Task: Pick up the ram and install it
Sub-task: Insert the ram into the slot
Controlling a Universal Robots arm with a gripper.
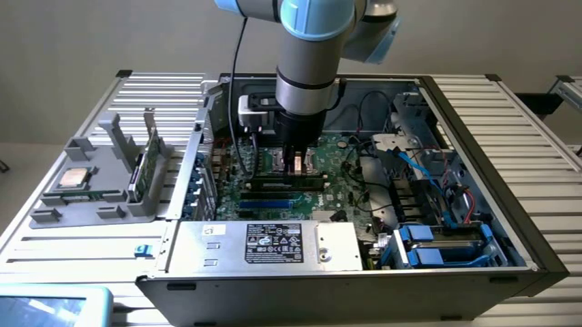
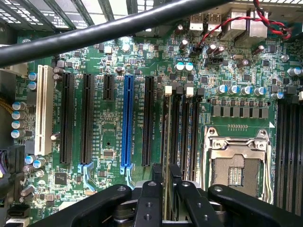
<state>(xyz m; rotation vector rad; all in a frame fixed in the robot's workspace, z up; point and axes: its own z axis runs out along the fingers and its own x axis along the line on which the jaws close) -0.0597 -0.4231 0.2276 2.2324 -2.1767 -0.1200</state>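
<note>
In the wrist view the gripper (image 2: pixel 163 182) has its two dark fingers (image 2: pixel 157 172) slightly open on either side of the ram (image 2: pixel 165 137), a thin stick seen edge-on, standing over the black memory slots (image 2: pixel 182 137) of the motherboard (image 2: pixel 109 118). Just beside the slots is the empty processor socket (image 2: pixel 236 163) with its metal frame; farther along lie the blue expansion slot (image 2: pixel 127 123) and the white one (image 2: pixel 43 111). In the exterior view the gripper (image 1: pixel 298 165) reaches down inside the open computer case (image 1: pixel 509 225), the ram (image 1: pixel 289 181) under it.
</note>
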